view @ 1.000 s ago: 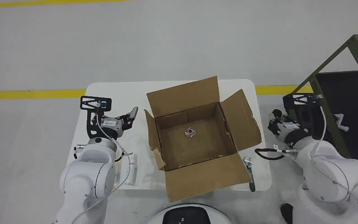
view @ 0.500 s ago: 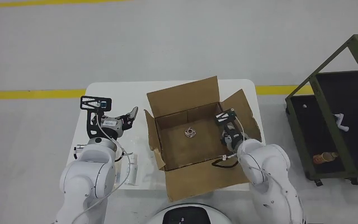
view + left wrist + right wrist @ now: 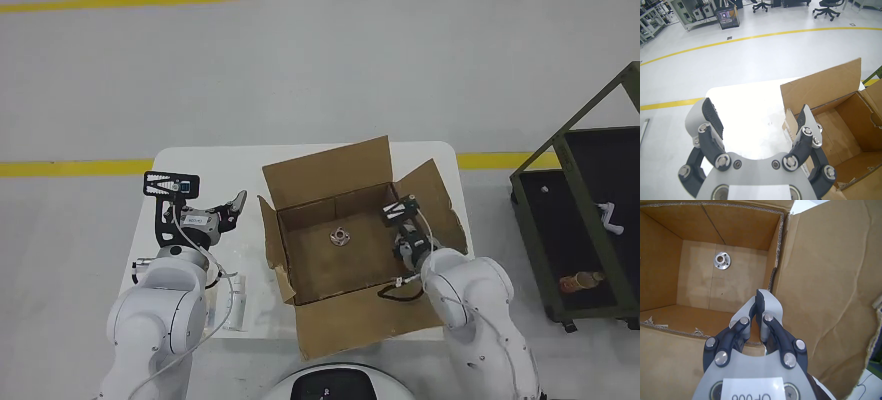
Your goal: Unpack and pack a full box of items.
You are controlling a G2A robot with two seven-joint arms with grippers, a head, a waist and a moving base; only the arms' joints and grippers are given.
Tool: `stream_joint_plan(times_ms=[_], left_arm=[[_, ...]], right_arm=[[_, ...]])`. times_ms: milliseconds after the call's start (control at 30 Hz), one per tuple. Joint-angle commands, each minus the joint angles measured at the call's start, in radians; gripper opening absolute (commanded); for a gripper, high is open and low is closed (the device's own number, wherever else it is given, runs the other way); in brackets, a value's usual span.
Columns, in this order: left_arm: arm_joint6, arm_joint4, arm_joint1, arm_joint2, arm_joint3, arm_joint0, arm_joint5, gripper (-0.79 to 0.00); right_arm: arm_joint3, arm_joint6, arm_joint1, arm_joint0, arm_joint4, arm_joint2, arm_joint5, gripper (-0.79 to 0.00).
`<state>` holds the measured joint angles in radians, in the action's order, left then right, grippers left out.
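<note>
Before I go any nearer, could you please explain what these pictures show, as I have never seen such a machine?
This is a two-armed robot; each arm ends in a hand. One picture looks down from above; the other two come from cameras on the wrists. On the white table stands an open cardboard box with one small metal flange on its floor. The left hand is open and empty, over the table beside the box. The right hand is shut, holding nothing, over the box's right side.
</note>
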<state>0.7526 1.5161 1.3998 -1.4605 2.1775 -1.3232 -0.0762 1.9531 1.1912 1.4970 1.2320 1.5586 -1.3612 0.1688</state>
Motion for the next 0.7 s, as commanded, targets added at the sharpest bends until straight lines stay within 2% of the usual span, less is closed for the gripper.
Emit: stream_joint_plan(times_ms=[0, 167, 433, 567, 667], left_arm=[[0.0, 0.0, 0.0, 0.0, 0.0, 0.0, 0.0, 0.0], [0.0, 0.0, 0.0, 0.0, 0.0, 0.0, 0.0, 0.0], [0.0, 0.0, 0.0, 0.0, 0.0, 0.0, 0.0, 0.0], [0.0, 0.0, 0.0, 0.0, 0.0, 0.0, 0.0, 0.0], [0.0, 0.0, 0.0, 0.0, 0.0, 0.0, 0.0, 0.0]], right_arm=[[-0.053, -0.028, 0.002, -0.037, 0.014, 0.036, 0.004, -0.785], [-0.242, -0.093, 0.017, -0.158, 0.031, 0.149, -0.02, -0.785], [-0.525, -0.15, 0.048, -0.297, 0.026, 0.252, -0.149, -0.785], [-0.61, -0.167, 0.061, -0.342, 0.01, 0.281, -0.179, -0.785], [-0.624, -0.173, 0.063, -0.35, 0.006, 0.286, -0.185, -0.785]])
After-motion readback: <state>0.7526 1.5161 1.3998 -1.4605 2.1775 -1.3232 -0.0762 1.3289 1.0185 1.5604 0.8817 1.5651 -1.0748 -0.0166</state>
